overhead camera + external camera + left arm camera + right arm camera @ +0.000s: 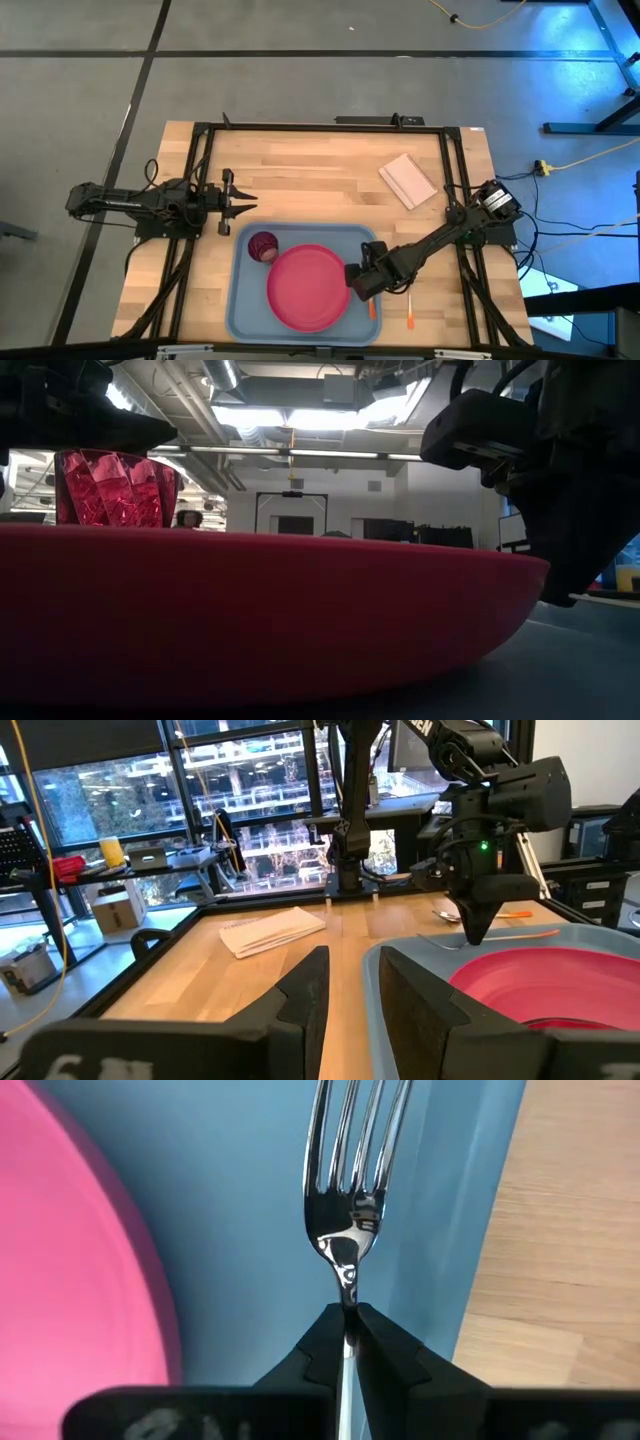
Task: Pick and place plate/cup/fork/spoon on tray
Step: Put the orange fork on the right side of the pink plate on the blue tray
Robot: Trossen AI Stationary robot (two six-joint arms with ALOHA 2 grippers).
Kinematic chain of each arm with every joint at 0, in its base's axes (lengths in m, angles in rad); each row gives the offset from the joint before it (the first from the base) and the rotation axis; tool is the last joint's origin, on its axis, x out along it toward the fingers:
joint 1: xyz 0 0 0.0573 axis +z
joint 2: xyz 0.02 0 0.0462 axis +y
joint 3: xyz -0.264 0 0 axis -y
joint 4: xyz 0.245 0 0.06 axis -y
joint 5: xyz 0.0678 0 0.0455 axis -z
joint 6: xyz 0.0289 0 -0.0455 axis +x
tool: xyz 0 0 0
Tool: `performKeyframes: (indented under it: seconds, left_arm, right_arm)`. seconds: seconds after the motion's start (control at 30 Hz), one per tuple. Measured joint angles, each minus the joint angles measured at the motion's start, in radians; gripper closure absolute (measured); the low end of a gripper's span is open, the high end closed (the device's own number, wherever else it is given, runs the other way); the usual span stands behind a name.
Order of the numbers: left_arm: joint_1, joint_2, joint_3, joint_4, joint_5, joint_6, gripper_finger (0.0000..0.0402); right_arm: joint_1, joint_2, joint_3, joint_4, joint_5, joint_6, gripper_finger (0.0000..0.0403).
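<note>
The light blue tray (245, 300) lies at the table's near middle. On it lie the pink-red plate (305, 287) and, at its far left corner, the dark red cup (262, 246). My right gripper (362, 280) is over the tray, just right of the plate, shut on the fork (345, 1190). The fork's orange handle (372, 309) points toward the near edge. The spoon (410, 320) lies on the table right of the tray. My left gripper (245, 205) is open and empty, just beyond the tray's far left corner. My right gripper pinches the fork's thin silver neck (347, 1285), just behind the tines, between its two fingertips. The fingers come from above and lie across the shaft. The tines point toward the far edge, over the tray's floor beside its right wall. Whether the fork rests on the tray, I cannot tell.
A white folded napkin (407, 180) lies on the wood at the far right. Bare wood stretches across the far half of the table (300, 165). The black frame rails (200, 180) run along the left and right sides.
</note>
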Motion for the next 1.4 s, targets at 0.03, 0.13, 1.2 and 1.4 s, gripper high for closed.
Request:
performKeyframes:
  seconds: [0.03,0.13,1.2,1.4]
  left_arm:
    - [0.0,0.0,0.0,0.0,0.0,0.0,0.0318]
    - [0.0,0.0,0.0,0.0,0.0,0.0,0.0318]
    - [0.0,0.0,0.001,0.0,0.0,0.0,0.0318]
    - [0.0,0.0,0.001,0.0,0.0,0.0,0.0318]
  right_arm:
    - [0.0,0.0,0.0,0.0,0.0,0.002,0.0375]
    - [0.0,0.0,0.0,-0.002,0.004,0.006,0.0375]
    - [0.0,0.0,0.0,-0.001,0.051,0.004,0.0375]
    - [0.0,0.0,0.0,0.0,0.052,-0.016,0.0375]
